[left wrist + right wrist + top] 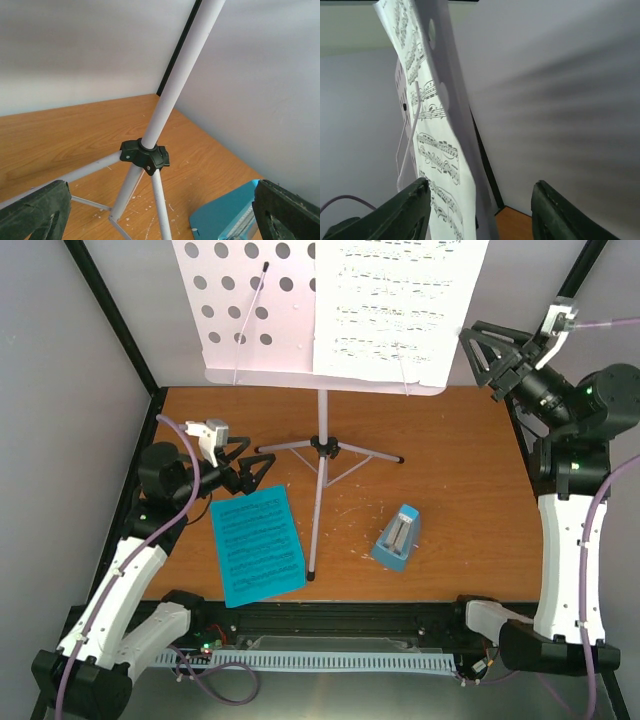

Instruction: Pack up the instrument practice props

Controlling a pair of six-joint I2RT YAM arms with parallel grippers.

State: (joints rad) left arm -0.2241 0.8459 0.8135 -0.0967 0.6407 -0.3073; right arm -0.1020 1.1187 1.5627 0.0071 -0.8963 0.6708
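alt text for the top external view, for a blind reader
A white music stand holds a white music sheet above a table, where a blue music sheet and light-blue metronome rest. The right pincer is raised at the stand's right edge; the left pincer sits low by the tripod.
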